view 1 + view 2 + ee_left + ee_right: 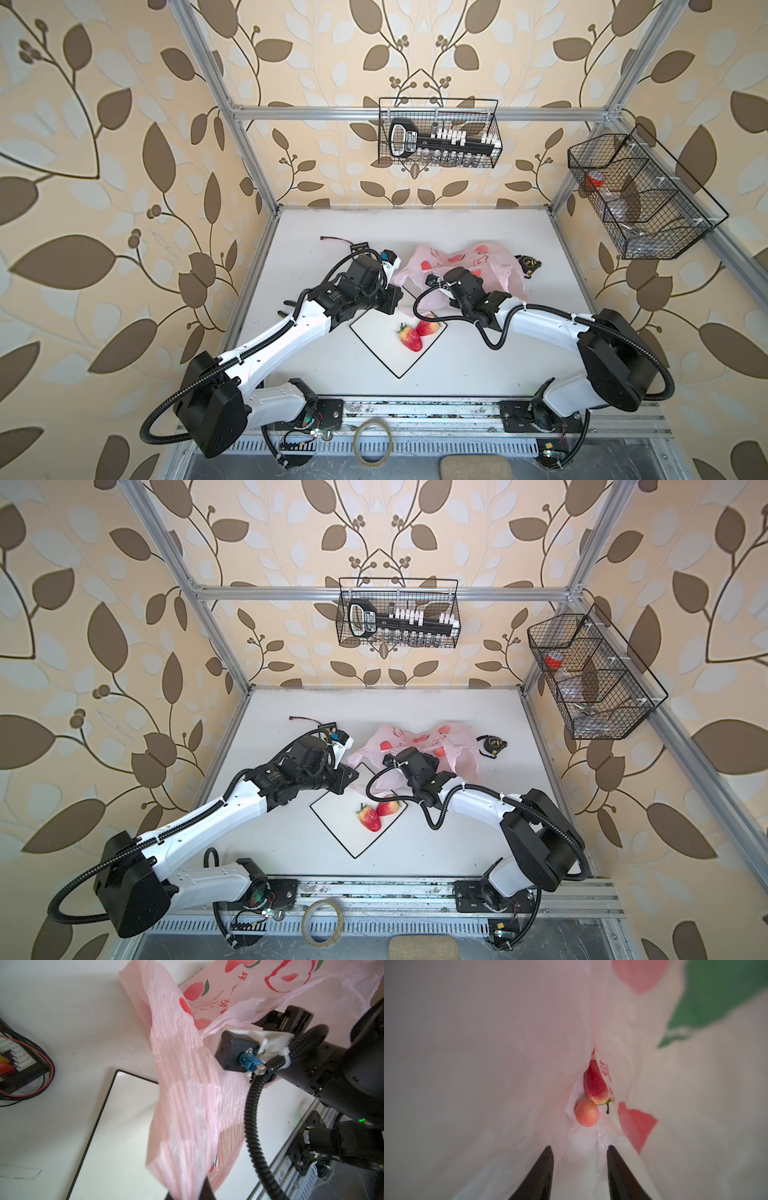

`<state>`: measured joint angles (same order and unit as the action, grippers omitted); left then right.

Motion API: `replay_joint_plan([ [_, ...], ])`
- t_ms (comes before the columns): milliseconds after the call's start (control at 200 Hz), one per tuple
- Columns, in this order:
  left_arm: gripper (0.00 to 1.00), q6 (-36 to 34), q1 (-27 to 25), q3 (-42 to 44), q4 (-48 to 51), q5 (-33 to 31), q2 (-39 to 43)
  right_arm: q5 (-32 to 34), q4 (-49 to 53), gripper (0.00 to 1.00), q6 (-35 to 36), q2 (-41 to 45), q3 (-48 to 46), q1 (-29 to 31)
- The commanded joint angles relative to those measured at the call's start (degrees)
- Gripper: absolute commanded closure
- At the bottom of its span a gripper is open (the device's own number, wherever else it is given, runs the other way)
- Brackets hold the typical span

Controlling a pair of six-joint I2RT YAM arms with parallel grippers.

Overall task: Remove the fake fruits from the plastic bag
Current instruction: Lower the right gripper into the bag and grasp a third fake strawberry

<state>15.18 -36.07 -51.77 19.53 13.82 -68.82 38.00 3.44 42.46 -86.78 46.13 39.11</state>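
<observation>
Two fake fruits [410,338], red strawberry-like pieces touching each other, lay on the white black-rimmed plate [388,359] near the middle of the tabletop [457,224], outside the plastic bag [465,257]. The bag lay crumpled just behind the plate, its near edge reaching over the plate's far corner. The left pincer [187,1194] was clamped tight on a pleated strip of the bag's pink film and held that strip raised above the plate. The right pincer [579,1147] sat inside the bag's mouth with pink film on every side, its jaws a moderate way apart and nothing between them. Straight ahead of its tips, deeper in the bag and clear of them, rested a pinkish-orange ball [587,1113]. Just beyond the ball and touching it was a red strawberry piece [596,1084], partly hidden behind a fold of film, its green stem pointing toward the ball.
</observation>
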Motion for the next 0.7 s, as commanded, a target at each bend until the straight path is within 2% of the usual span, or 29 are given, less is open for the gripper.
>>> replay_joint_plan([
  [0, 1.00, -1.1, -0.5, -2.2, -0.2, -1.4, 3.1, 4.1, -0.5, 0.56, -1.0, -1.1, 0.0, -1.6],
  [230, 1.00, -2.3, -0.5, -1.5, 3.2, -1.6, 6.0, 3.0, 5.7, 0.52, -13.0, -5.3, 5.1, -6.4],
  [345, 1.00, -1.5, -0.4, -0.7, 4.4, -0.9, 5.6, 2.2, 6.5, 0.41, -20.3, -5.4, 6.4, -8.3],
  [495, 1.00, -0.4, -0.4, 1.3, 2.9, 0.9, 5.6, -4.4, 8.1, 0.38, -36.2, -3.8, 8.4, -11.8],
  [625, 1.00, 0.7, -0.5, 2.3, 1.8, 1.3, 5.2, -13.8, 7.3, 0.37, -52.4, -3.6, 10.1, -14.4],
  [695, 1.00, 1.2, -0.5, 2.6, 1.3, 1.6, 4.7, -16.0, 4.6, 0.36, -57.9, -4.3, 10.5, -14.6],
])
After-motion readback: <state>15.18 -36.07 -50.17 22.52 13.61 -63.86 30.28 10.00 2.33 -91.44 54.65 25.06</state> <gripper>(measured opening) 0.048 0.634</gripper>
